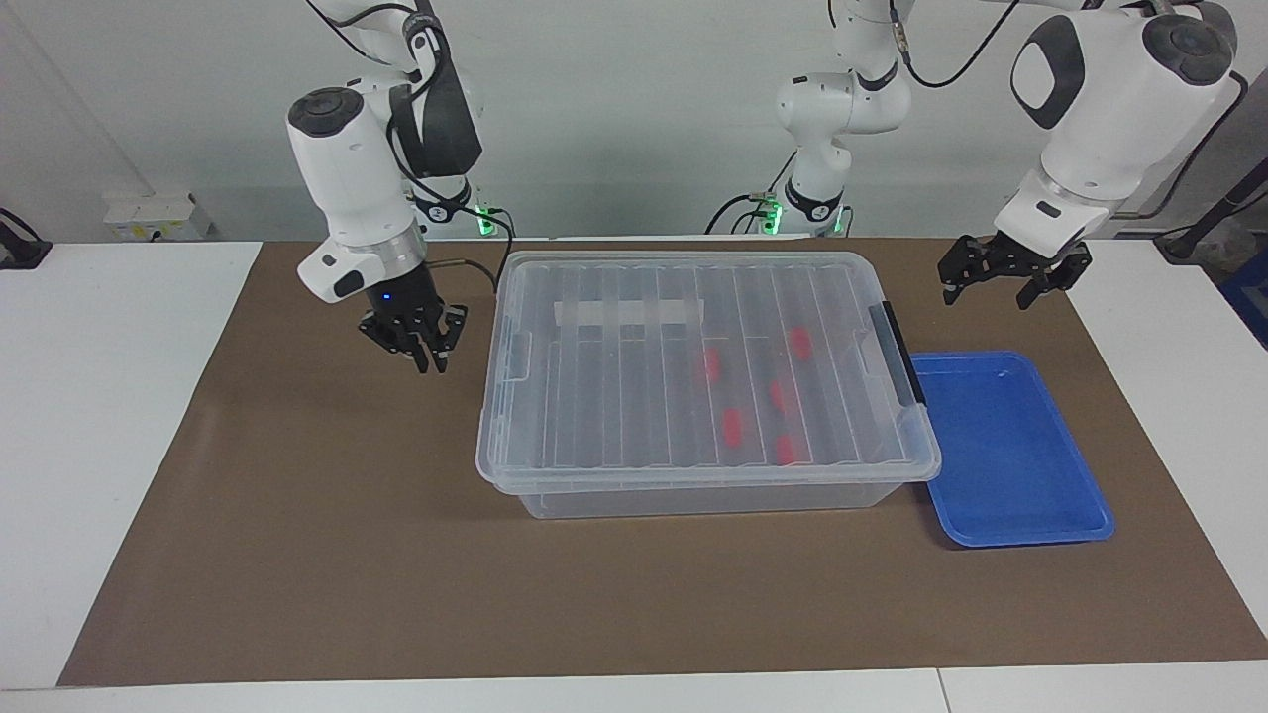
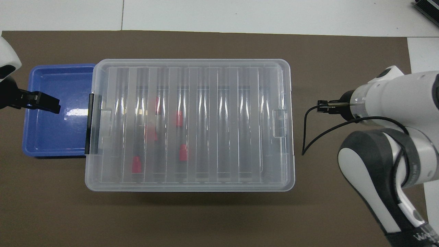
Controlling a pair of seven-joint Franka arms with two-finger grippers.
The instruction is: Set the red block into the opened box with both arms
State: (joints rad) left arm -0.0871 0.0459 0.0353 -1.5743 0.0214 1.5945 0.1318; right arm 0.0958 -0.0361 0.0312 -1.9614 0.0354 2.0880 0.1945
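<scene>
**Lid on, blocks inside, both grippers clear of the box**

We see the box (image 1: 693,465) standing mid-mat on the brown table mat (image 1: 297,555), its ribbed clear lid (image 2: 188,123) lying flat on top with the black latch bar (image 1: 897,352) at the left arm's end. Through the lid we count five red shapes; the red block (image 2: 183,152) we can point to most plainly lies toward the robots' edge of the box, with its fellows grouped in the half nearer the latch bar. A white strip (image 1: 629,312) shows through the lid nearer the robots.

The blue tray (image 1: 1010,456) sits just beside the box at the latch end, and nothing lies in it.

The right gripper (image 1: 424,349) hangs above bare mat just off the box's unlatched end, apart from the lid's edge tab and holding nothing. Its fingers point down; they stand a little apart.

The left gripper (image 1: 1008,277) hovers in the air over the tray, its fingers spread wide and holding nothing.
</scene>
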